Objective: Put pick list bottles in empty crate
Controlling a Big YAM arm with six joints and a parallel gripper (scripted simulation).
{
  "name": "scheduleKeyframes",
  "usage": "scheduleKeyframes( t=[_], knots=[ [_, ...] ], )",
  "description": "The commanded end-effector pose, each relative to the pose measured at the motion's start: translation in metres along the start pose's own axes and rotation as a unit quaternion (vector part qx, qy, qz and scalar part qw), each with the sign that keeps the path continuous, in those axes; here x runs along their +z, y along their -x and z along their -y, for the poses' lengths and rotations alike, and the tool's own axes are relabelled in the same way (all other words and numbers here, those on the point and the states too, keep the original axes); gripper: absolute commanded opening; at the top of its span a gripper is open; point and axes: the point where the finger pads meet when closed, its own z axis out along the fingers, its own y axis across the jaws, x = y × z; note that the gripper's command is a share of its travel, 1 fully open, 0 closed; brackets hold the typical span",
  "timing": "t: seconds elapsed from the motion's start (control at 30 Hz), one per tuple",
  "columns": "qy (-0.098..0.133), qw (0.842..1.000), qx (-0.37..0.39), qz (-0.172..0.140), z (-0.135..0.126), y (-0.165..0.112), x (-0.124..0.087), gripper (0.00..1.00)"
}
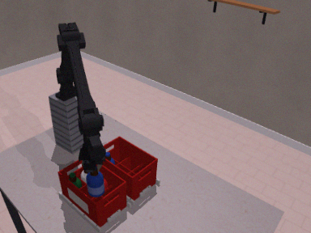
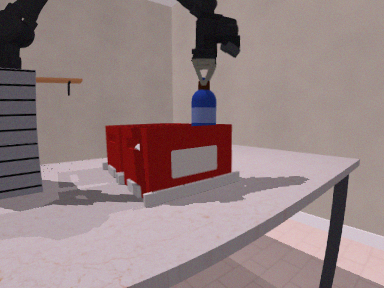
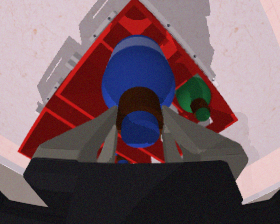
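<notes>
My gripper [image 1: 94,171] [image 2: 203,80] [image 3: 139,112] is shut on the neck of a blue bottle [image 1: 95,183] [image 2: 204,107] [image 3: 139,78] with a light blue label. The bottle hangs upright, its base at about the rim of the near red crate [image 1: 91,197] [image 2: 170,155]. That crate also holds a green bottle [image 1: 74,180] [image 3: 195,97]. Another blue bottle top [image 1: 108,158] shows behind the arm. The second red crate [image 1: 133,167] stands right beside it and holds that other blue bottle. I cannot see the pick list.
The arm's grey ribbed pedestal [image 1: 65,123] [image 2: 17,130] stands behind the crates. The table's edge [image 2: 280,215] lies to the right in the exterior view. A wooden shelf [image 1: 237,3] hangs on the far wall.
</notes>
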Motion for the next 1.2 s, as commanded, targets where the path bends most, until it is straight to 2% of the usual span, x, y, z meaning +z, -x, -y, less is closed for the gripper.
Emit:
scheduleKeyframes(
  t=[0.0,0.43,0.6,0.83,0.87,0.97,1.03,1.17],
  knots=[
    [0.020,0.998,-0.002,0.060,-0.008,0.034,-0.070,0.00],
    [0.020,0.998,-0.002,0.060,-0.008,0.035,-0.070,0.00],
    [0.012,0.999,-0.002,0.037,-0.008,0.038,-0.070,0.00],
    [0.012,0.999,-0.002,0.037,-0.011,0.045,-0.084,0.00],
    [0.012,0.999,-0.002,0.037,-0.012,0.052,-0.095,0.00],
    [0.012,0.999,-0.002,0.037,-0.014,0.059,-0.107,0.00],
    [0.018,0.998,-0.002,0.054,-0.015,0.059,-0.119,0.00],
    [0.020,0.998,-0.002,0.060,-0.015,0.062,-0.130,0.00]
  ],
)
